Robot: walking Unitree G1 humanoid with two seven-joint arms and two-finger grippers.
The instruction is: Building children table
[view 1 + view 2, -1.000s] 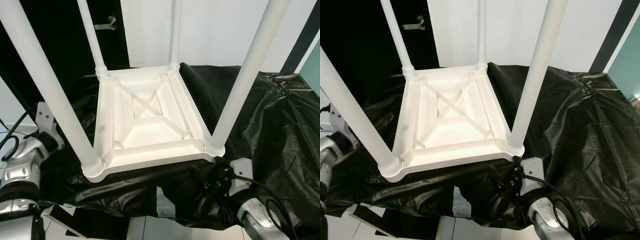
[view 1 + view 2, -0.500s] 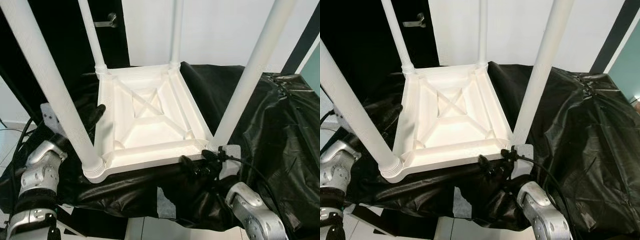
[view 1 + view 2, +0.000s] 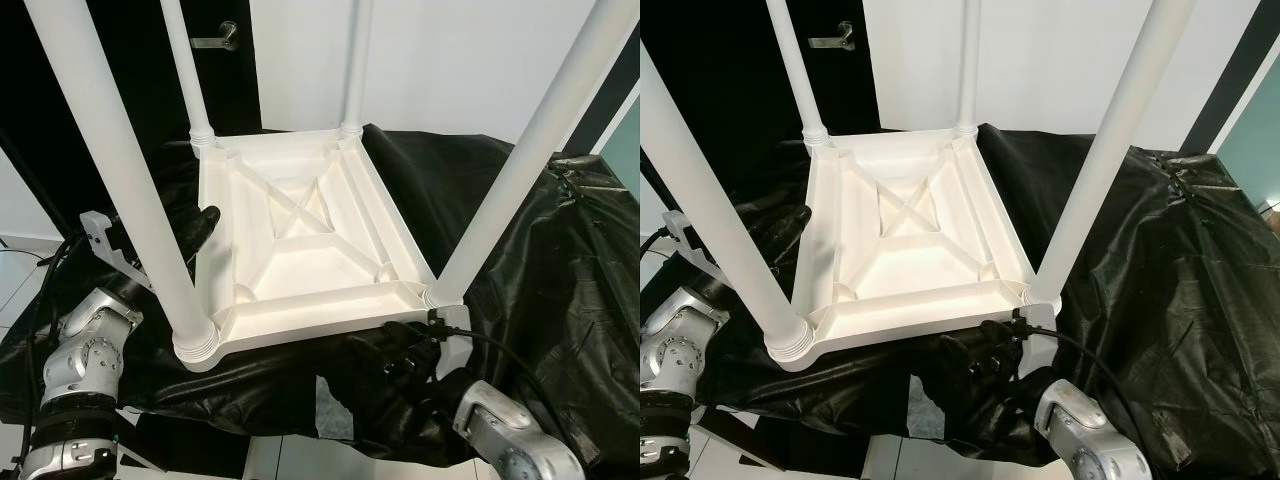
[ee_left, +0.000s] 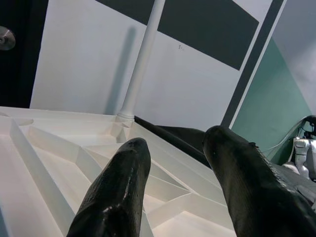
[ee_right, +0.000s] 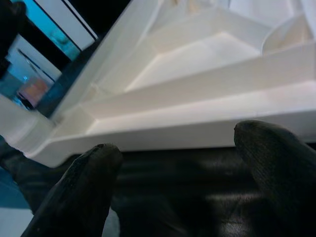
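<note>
Table (image 3: 310, 240) inverted, four legs on | both claws spread: left claw (image 3: 205, 225), right claw (image 3: 400, 350) | you flip next

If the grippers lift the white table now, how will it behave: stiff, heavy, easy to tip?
The upturned white table looks like ribbed moulded plastic, so probably stiff and light. Its long legs stand upward, so it may tip if lifted unevenly. The glossy black sheet beneath may let it slide.

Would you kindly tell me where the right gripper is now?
In the left eye view, the right gripper sits low right, on black plastic sheeting, at the upturned white plastic table's near edge.
</note>
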